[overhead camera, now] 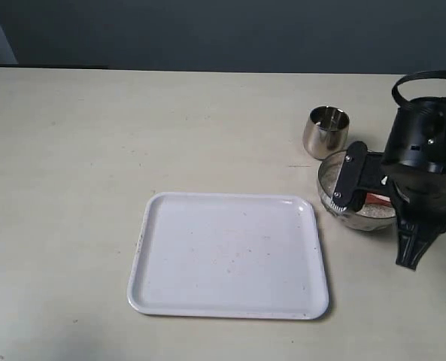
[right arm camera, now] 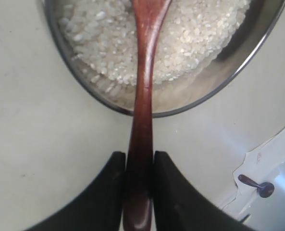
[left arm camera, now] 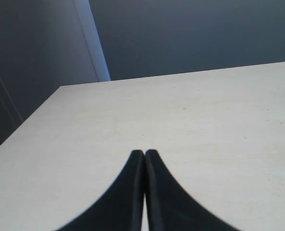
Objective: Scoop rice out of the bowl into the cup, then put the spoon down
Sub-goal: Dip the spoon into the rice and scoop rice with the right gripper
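The dark reddish wooden spoon [right arm camera: 144,72] runs from between my right gripper [right arm camera: 140,155] fingers over the rim of the steel bowl [right arm camera: 92,91], its oval end out of frame over the rice [right arm camera: 190,38]. That gripper is shut on the spoon's slim handle just outside the bowl. In the exterior view the right arm [overhead camera: 422,173] hangs over the bowl [overhead camera: 341,216] at the right, with a strip of the spoon [overhead camera: 377,199] and rice [overhead camera: 373,211] showing beneath it. The small steel cup [overhead camera: 326,131] stands upright just behind the bowl. My left gripper [left arm camera: 144,153] is shut on nothing above bare table.
A white rectangular tray [overhead camera: 230,256] with nothing on it lies at the centre front of the beige table [overhead camera: 95,150]. A scrap of white paper [right arm camera: 265,161] lies beside the bowl in the right wrist view. The table's far edge [left arm camera: 180,74] meets a dark wall.
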Tool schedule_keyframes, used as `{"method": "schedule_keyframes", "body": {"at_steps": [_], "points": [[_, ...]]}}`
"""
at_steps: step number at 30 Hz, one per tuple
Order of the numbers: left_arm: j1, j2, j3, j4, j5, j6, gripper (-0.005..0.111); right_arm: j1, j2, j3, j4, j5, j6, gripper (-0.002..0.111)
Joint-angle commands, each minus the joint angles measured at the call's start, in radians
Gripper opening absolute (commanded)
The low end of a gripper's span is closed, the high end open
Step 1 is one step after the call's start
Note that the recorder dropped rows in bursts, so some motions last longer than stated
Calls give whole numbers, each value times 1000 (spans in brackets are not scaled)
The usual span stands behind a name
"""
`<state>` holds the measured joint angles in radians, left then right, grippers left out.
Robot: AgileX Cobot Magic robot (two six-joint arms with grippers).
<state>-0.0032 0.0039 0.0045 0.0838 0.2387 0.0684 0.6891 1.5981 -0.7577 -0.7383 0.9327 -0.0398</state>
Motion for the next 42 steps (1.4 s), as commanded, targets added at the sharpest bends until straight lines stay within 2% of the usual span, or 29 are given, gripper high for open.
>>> {"method": "schedule_keyframes", "body": {"at_steps": [1, 13, 20, 30, 42], "points": [[-2, -4, -5, -2, 0, -4, 0, -3, -46, 2, 43, -10, 6, -1], [-2, -4, -5, -2, 0, -4, 0, -3, -69, 2, 121, -18, 19, -1], [-2, -4, -5, -2, 0, -4, 0, -3, -69, 2, 117, -7, 103, -1], [-50, -4, -5, -2, 0, -4, 0, -3, -69, 2, 120, -3, 160, -1], [-50, -4, -5, -2, 0, -4, 0, -3, -103, 2, 189, -24, 209, -1]]}}
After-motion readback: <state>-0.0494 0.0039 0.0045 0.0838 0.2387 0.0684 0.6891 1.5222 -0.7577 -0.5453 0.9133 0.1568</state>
